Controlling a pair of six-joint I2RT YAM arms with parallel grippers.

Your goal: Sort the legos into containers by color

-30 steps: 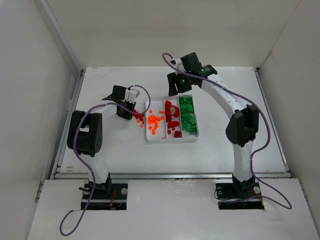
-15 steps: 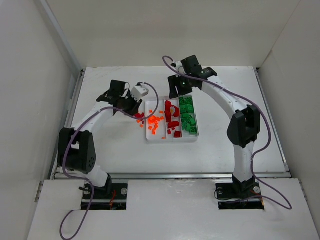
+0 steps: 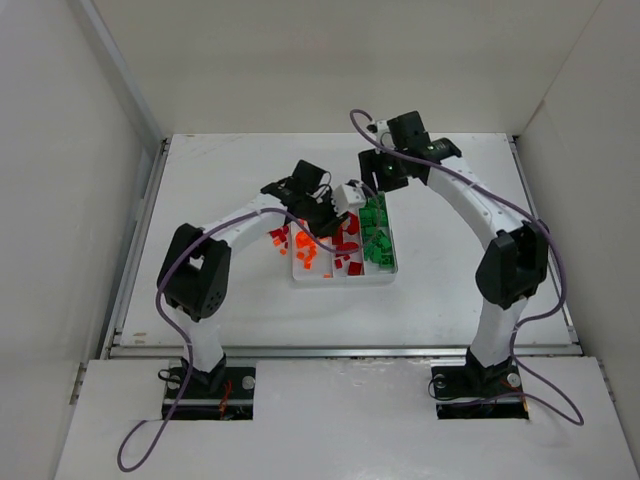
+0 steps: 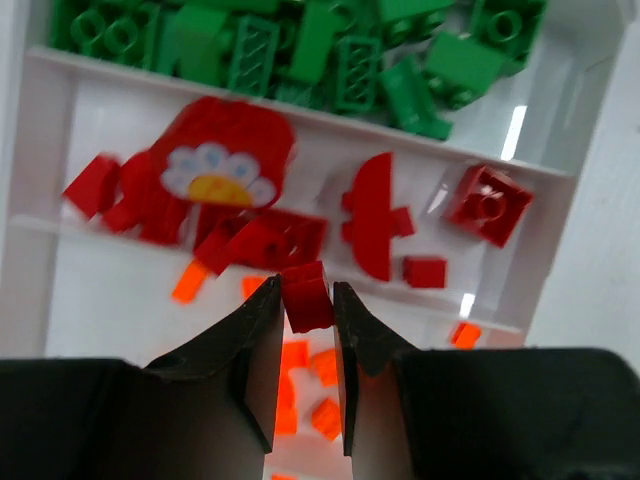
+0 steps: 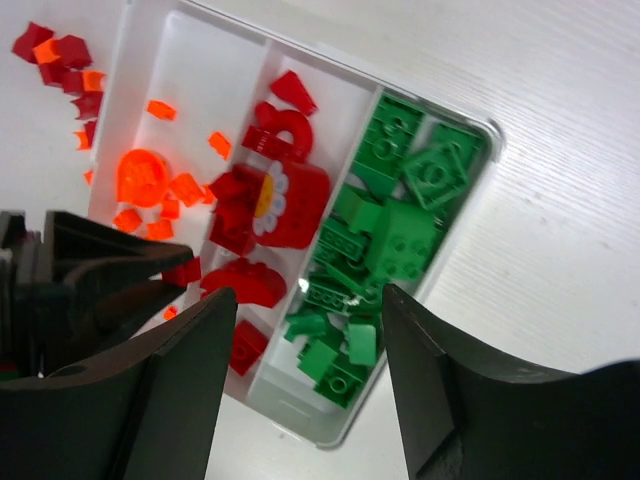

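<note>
White plastic marks the tray [image 3: 340, 282], the landmark here, with orange legos [image 3: 305, 250] in its left compartment, dark red legos [image 3: 348, 240] in the middle one and green legos [image 3: 375, 235] in the right one. A second ago the left arm [image 3: 240, 215] was outside the tray's left edge, above the loose pieces [image 3: 279, 238] lying there. Now it reaches across over the tray, so a pick looks made and a delivery under way. The right arm [image 3: 470, 200] has drawn back a little toward the tray's far right corner. The right gripper [image 5: 308, 300] hangs above the green compartment, its jaws spread wide with nothing between them. The left gripper [image 4: 306, 302] is nearly closed, its jaws pinching one small dark red brick [image 4: 307, 290] by its sides. In the left wrist view that brick hangs about above the thin wall [image 5: 256, 98] between the orange and dark red compartments; which side it would fall I cannot tell. I judge that a small shift toward the tray's middle is needed before release, and several loose pieces are yet to be sorted.
</note>
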